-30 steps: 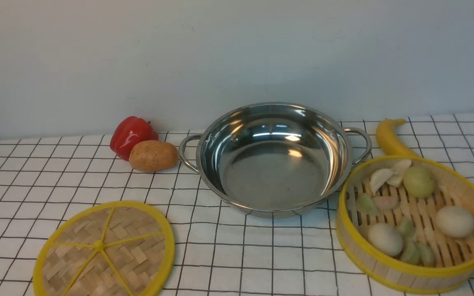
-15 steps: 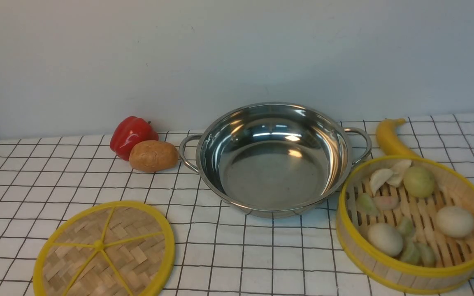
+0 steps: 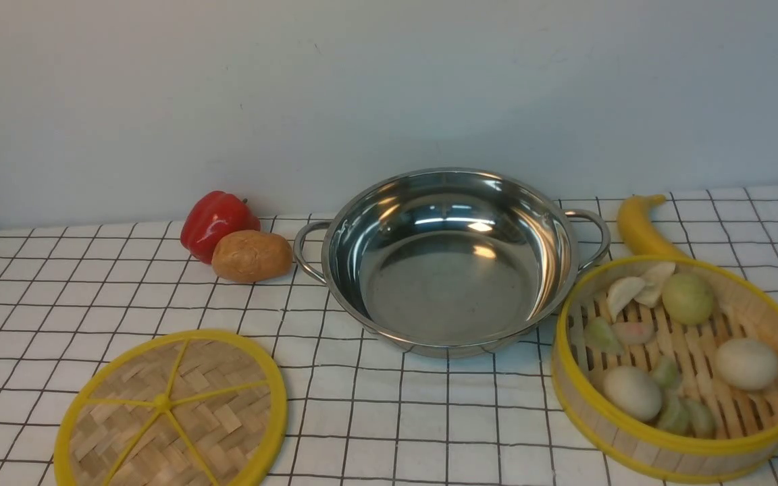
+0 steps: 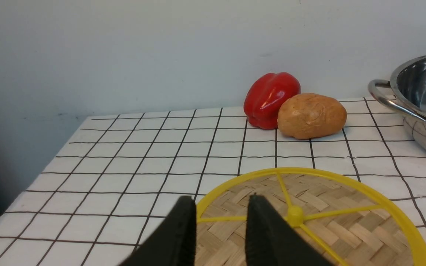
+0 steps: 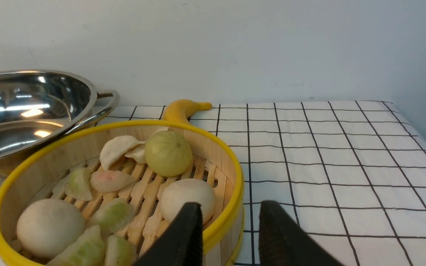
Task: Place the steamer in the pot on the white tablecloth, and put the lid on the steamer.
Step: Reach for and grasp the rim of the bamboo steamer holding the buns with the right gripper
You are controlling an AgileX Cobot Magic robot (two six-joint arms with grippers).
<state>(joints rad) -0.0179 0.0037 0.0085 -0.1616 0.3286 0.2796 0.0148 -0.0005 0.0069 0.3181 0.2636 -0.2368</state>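
Note:
The shiny pot (image 3: 375, 229) stands empty at the middle back of the white tablecloth (image 3: 389, 418). The steamer (image 3: 605, 432) sits front right, next to the pot, holding buns and dumplings. The lid (image 3: 213, 418) lies flat front left. In the left wrist view my left gripper (image 4: 220, 201) is open, with the left rim of the lid (image 4: 346, 229) showing between its fingers. In the right wrist view my right gripper (image 5: 231, 207) is open, its fingers short of the wall of the steamer (image 5: 72, 147). The pot also shows in both wrist views (image 4: 420, 77) (image 5: 31, 92).
A red pepper (image 3: 217, 223) and a potato (image 3: 252, 256) lie just left of the pot's left handle. A banana (image 3: 639, 223) lies behind the steamer, beside the pot's right handle. A wall rises close behind the table.

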